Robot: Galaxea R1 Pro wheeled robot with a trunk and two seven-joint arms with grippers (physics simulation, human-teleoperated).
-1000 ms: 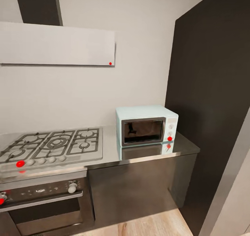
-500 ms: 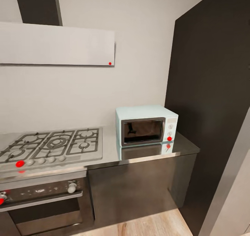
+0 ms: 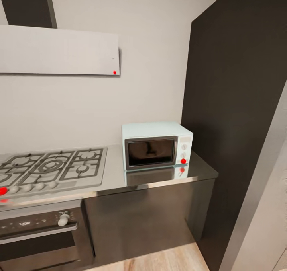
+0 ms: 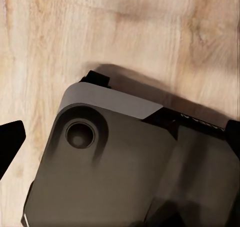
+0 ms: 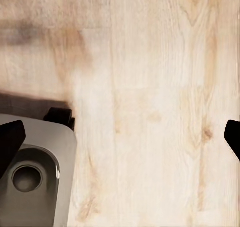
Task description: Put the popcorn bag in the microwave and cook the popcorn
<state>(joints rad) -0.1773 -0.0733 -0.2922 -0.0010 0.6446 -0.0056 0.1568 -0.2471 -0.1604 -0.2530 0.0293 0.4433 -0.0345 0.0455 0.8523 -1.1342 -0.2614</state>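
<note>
Facing the kitchen run in the head view, the robot looks on the pale blue-white microwave (image 3: 157, 145), which stands with its door closed toward the right end of the steel desk (image 3: 159, 181), near the back edge, its glass dark and a red knob low on its panel. A gas hob (image 3: 52, 168) takes up the desk's left part, with a built-in oven (image 3: 38, 235) beneath. No popcorn bag is to be seen on this stretch of desk, so where it lies cannot be told.

In the left wrist view, the left gripper (image 4: 120, 137) hangs over the robot's grey base (image 4: 110, 167) and the plank floor (image 4: 125, 37), fingertips spread wide at the frame's sides, holding nothing.

In the right wrist view, the right gripper (image 5: 122, 137) likewise stands wide and empty above the floor.

A popcorn bag would likely be light and soft.
</note>
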